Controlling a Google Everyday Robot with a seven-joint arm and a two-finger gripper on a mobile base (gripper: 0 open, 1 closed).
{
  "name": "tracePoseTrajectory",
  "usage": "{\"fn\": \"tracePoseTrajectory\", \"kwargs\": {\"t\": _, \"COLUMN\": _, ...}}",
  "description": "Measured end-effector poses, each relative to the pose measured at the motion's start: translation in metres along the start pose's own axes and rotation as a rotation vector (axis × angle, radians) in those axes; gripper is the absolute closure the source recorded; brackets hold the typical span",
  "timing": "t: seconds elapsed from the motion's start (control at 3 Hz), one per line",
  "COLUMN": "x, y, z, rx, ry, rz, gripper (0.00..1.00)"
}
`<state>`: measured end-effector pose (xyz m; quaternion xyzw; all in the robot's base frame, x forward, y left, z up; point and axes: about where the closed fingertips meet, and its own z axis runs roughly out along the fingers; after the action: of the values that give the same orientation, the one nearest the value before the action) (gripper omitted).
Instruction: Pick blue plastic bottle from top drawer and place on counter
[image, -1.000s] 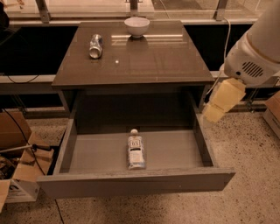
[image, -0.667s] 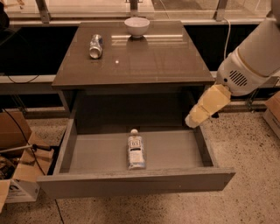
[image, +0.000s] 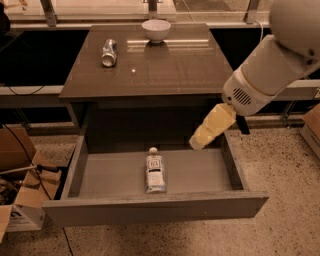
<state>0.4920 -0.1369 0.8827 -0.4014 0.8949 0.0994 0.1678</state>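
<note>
The blue plastic bottle (image: 155, 171) lies on its side in the middle of the open top drawer (image: 115, 176), white cap pointing toward the back. The counter (image: 165, 65) is the glossy dark table top above the drawer. My gripper (image: 199, 142), with pale yellow fingers, hangs from the white arm at the right, over the drawer's back right part, above and to the right of the bottle and apart from it. It holds nothing.
A silver can (image: 109, 52) lies on its side and a white bowl (image: 156, 30) stands on the counter's back half. Cardboard boxes (image: 22, 200) and cables lie on the floor to the left. Speckled floor lies to the right of the drawer.
The arm has swung left and down, bringing my gripper from beside the drawer's right wall to over the drawer's right part, closer to the bottle. The bottle has not moved.
</note>
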Motion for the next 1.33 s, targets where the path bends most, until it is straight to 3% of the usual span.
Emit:
{"fn": "tracePoseTrajectory", "kwargs": {"t": 0.33, "x": -0.012, "y": 0.015, "z": 0.039, "rx": -0.038, "ry": 0.037, "rz": 0.025, "gripper": 0.00}}
{"fn": "tracePoseTrajectory", "kwargs": {"t": 0.67, "x": -0.021, "y": 0.027, "z": 0.094, "rx": -0.061, "ry": 0.088, "rz": 0.090, "gripper": 0.00}}
{"fn": "tracePoseTrajectory", "kwargs": {"t": 1.0, "x": -0.024, "y": 0.031, "z": 0.154, "rx": -0.075, "ry": 0.135, "rz": 0.193, "gripper": 0.00}}
{"fn": "tracePoseTrajectory", "kwargs": {"t": 1.33, "x": -0.019, "y": 0.025, "z": 0.198, "rx": -0.140, "ry": 0.174, "rz": 0.274, "gripper": 0.00}}
